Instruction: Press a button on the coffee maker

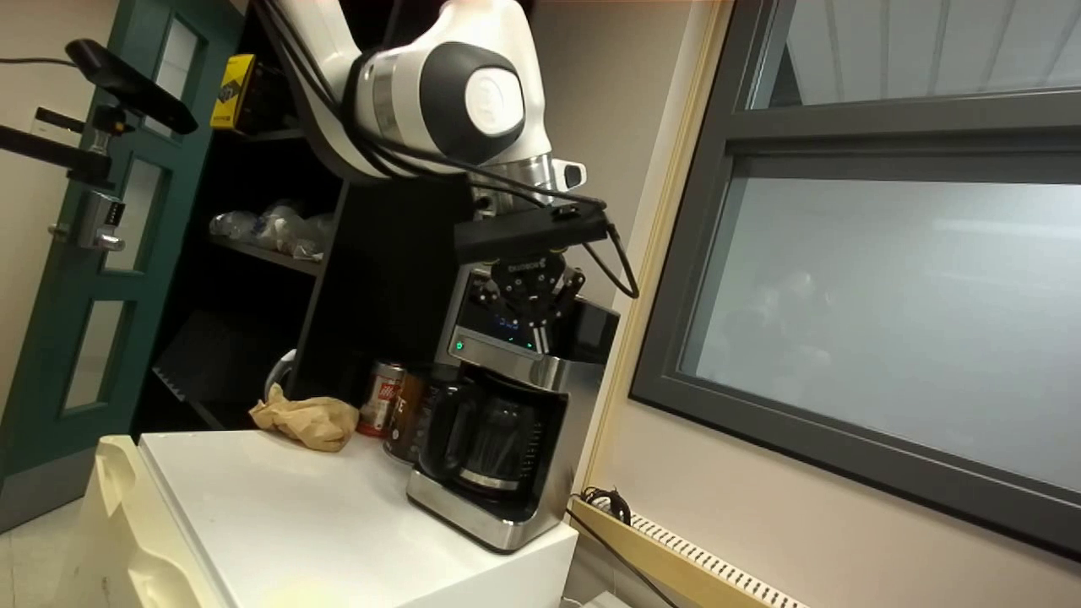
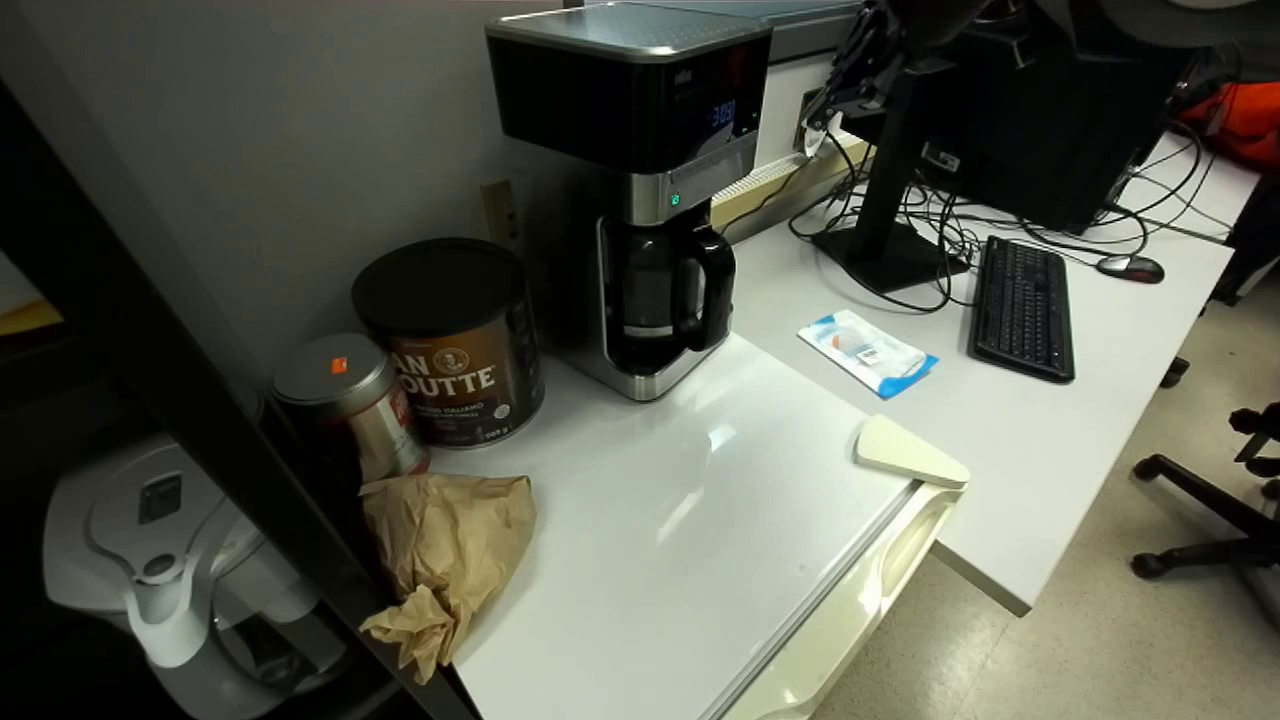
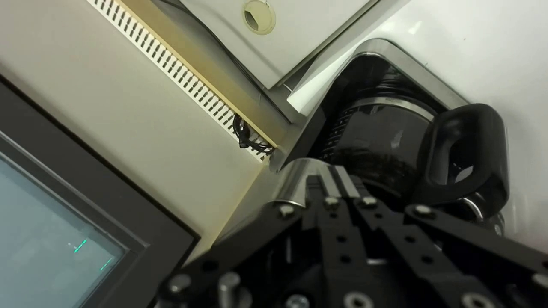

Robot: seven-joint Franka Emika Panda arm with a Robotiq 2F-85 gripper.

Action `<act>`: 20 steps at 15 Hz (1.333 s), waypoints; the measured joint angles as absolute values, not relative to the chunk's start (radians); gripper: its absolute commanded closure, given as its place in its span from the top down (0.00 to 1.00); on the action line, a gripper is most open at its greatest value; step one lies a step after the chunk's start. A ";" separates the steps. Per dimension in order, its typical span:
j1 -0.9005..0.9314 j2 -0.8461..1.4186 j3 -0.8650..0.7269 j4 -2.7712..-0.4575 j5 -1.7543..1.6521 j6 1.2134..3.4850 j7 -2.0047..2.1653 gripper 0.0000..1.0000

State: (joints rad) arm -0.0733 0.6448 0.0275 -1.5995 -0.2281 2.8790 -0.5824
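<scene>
The black and silver coffee maker (image 1: 583,414) stands upright on a white cabinet top. It also shows in an exterior view (image 2: 600,105) and in the wrist view (image 3: 297,177). Its dark carafe (image 1: 504,439) sits inside. The blue display (image 2: 722,113) is lit, and a green light (image 2: 675,199) glows on the silver strip. My gripper (image 1: 541,340) points down in front of the right part of the control panel. In an exterior view the gripper (image 2: 815,135) overlaps the front face with no visible gap. The fingertips (image 3: 338,182) are together with nothing between them. The panel is hidden in the wrist view.
A brown coffee can (image 2: 460,370), a red and silver can (image 2: 350,410) and a crumpled paper bag (image 2: 450,560) stand beside the coffee maker. A wall and window frame (image 1: 692,279) are close behind. A monitor (image 2: 1040,130) and keyboard (image 2: 1022,305) are on the adjoining desk.
</scene>
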 measured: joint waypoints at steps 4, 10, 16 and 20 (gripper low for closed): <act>-0.070 0.721 0.046 -1.508 -0.241 2.879 -0.582 0.00; -0.063 0.783 0.058 -1.429 -0.247 2.866 -0.582 0.00; -0.064 0.797 0.061 -1.406 -0.248 2.844 -0.583 0.00; -0.072 0.791 0.074 -1.413 -0.248 2.841 -0.583 0.00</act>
